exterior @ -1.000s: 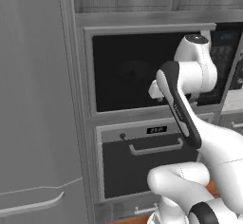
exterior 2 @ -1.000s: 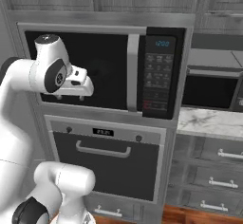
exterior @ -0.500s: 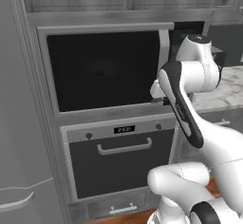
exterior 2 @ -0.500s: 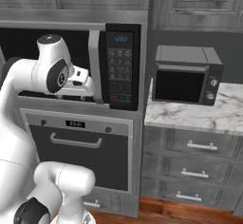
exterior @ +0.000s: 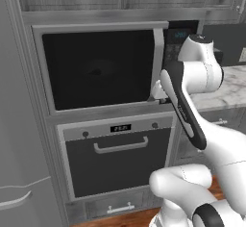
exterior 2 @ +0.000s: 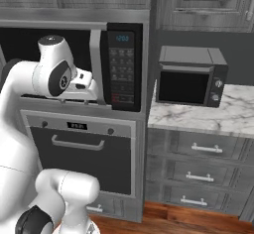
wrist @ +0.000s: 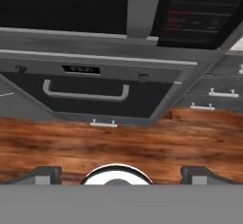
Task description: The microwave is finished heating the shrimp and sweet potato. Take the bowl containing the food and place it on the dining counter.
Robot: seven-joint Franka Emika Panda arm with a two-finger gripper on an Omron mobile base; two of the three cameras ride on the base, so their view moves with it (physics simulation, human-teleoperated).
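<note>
A: Okay, gripper (wrist: 118,173) first?
B: Jaws spread wide, nothing between them. In the hand view its tips sit far apart at the bottom, aimed down past the oven (wrist: 95,92) toward the wood floor (wrist: 118,142).
A: Where is it relative to the microwave (exterior: 98,69)?
B: Just in front of it, at the handle side. The white hand hangs near the lower end of the vertical bar handle (exterior 2: 95,64), not touching as far as I can tell.
A: Microwave door?
B: Closed. Black glass, can't see inside, so the bowl, shrimp and sweet potato are presumably behind it, hidden.
A: So which step?
B: Very start, I'd say: approaching to open the door. Nothing fetched yet.
A: Next move?
B: Tilt the hand up to face the handle, straddle the bar, close on it, pull the door open. Then reach in for the bowl.
A: Anything else near the microwave?
B: Keypad panel (exterior 2: 121,64) right beside the handle, oven directly below. Beyond the keypad a small black countertop appliance (exterior 2: 191,77) stands on a marble table (exterior 2: 208,119) over grey drawers (exterior 2: 203,151).
</note>
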